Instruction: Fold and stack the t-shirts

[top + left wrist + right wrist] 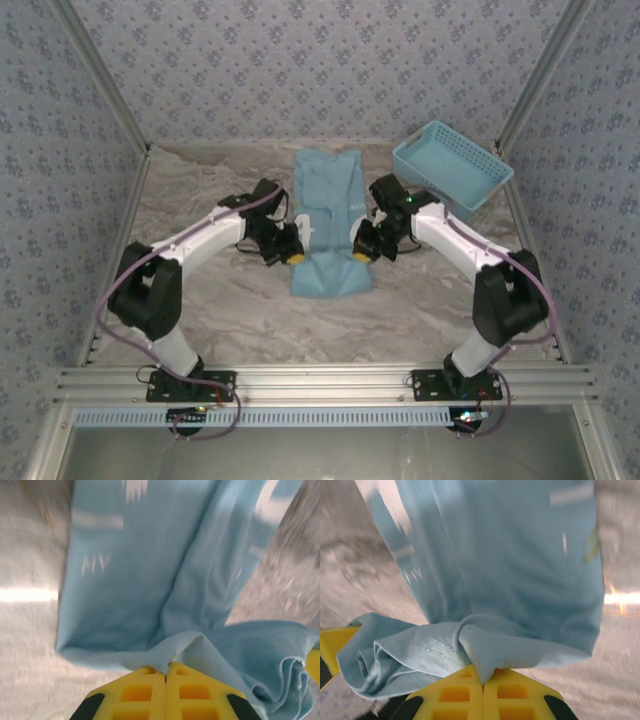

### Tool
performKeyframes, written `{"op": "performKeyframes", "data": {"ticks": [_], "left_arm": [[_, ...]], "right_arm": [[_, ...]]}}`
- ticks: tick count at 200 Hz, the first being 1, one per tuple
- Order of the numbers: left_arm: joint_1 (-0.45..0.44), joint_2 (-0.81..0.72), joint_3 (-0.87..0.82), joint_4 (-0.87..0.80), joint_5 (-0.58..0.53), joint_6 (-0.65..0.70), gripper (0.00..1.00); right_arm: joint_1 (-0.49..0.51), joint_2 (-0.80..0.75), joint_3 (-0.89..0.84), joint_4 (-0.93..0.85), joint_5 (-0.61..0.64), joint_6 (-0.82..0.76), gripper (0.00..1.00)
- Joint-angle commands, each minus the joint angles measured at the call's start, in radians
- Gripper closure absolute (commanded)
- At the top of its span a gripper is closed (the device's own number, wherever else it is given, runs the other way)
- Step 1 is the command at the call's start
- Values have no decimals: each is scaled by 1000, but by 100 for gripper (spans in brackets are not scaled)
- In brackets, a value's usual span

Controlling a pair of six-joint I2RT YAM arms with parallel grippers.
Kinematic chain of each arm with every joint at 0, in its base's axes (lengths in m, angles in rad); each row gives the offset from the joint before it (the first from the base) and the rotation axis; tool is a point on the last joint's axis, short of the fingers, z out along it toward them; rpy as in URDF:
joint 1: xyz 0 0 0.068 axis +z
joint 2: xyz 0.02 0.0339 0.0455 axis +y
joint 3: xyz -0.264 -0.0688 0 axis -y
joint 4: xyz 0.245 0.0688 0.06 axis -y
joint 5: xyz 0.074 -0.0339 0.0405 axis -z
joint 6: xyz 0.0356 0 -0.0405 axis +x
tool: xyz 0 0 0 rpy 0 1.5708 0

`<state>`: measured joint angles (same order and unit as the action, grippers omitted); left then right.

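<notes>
In the view from above, the left gripper (293,256) and the right gripper (362,253) are sitting close to each other at the middle of the blue t-shirt (326,180), one on each side of it. The t-shirt is lying in a long strip on the grey table (220,300). It is stretching away past the grippers toward the back wall and is also reaching a little nearer than them. A light blue basket (452,165) is resting at a tilt, beyond the right gripper and off to its right. In the left wrist view, the left gripper (166,672) is pressing its yellow fingers tight together and pinching a fold of the t-shirt (130,590) between the tips. The cloth is spreading out ahead of the fingers, with blurry white letters on it, and more of it is bunching up to the right of them. In the right wrist view, the right gripper (483,677) is squeezing shut too, pinching a fold of the t-shirt (520,570) at its tips. The cloth is spreading out ahead of these fingers and bunching up to their left.
</notes>
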<state>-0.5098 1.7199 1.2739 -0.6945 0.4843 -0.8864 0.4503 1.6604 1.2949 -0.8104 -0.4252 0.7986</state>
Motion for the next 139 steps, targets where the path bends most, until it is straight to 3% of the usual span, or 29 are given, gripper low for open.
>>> {"op": "performKeyframes", "data": {"ticks": [1,48,56,66,81,101,116,139], "left_arm": [[60,109,102,10,21,39,100],[116,394,393,-9,66,90,100],[120,432,440,-9,77,96,95],[126,472,493,-17,90,108,82],[135,499,567,-75,69,140,65],[147,461,567,-140,13,146,58],[148,391,520,-188,-50,144,57],[135,195,281,-99,-95,69,56]], "right_arm": [[-47,131,118,-12,-1,-68,100],[-117,379,327,-19,35,-85,100],[-126,403,345,-10,38,-83,100],[-133,430,363,-2,42,-82,100],[-146,460,393,-6,46,-90,76],[-155,438,411,21,68,-126,51],[-155,371,386,65,100,-157,41],[-157,281,323,56,116,-201,39]]}}
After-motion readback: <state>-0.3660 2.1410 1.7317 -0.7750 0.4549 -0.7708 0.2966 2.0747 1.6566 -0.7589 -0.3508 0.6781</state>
